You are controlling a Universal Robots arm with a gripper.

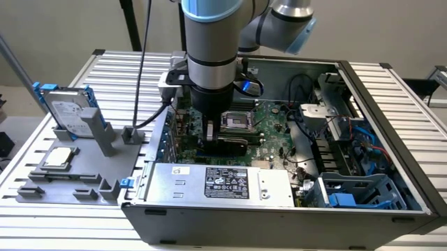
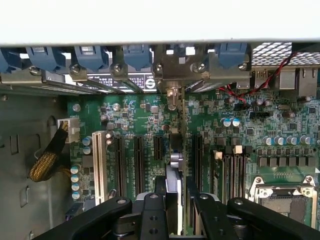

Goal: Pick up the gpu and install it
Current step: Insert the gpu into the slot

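Observation:
In the wrist view the gpu (image 2: 174, 150) shows edge-on as a thin strip running from between my fingers (image 2: 159, 195) to its silver bracket (image 2: 172, 92) at the case's rear wall. It stands upright over the row of black expansion slots on the green motherboard (image 2: 150, 115). I cannot tell whether it is seated in a slot. My gripper (image 2: 175, 212) is shut on the card's near end. In the exterior view the gripper (image 1: 209, 140) reaches down into the open computer case, with the card's black face (image 1: 236, 144) beside the CPU socket (image 1: 236, 121).
The power supply (image 1: 223, 183) lies along the case's near side, and drive bays with blue parts (image 1: 349, 196) are at the exterior view's right. A grey fixture outside the case holds the hard drive (image 1: 68, 110) and CPU chip (image 1: 59, 157). A yellow-sleeved cable (image 2: 47, 160) lies near a white slot (image 2: 99, 160).

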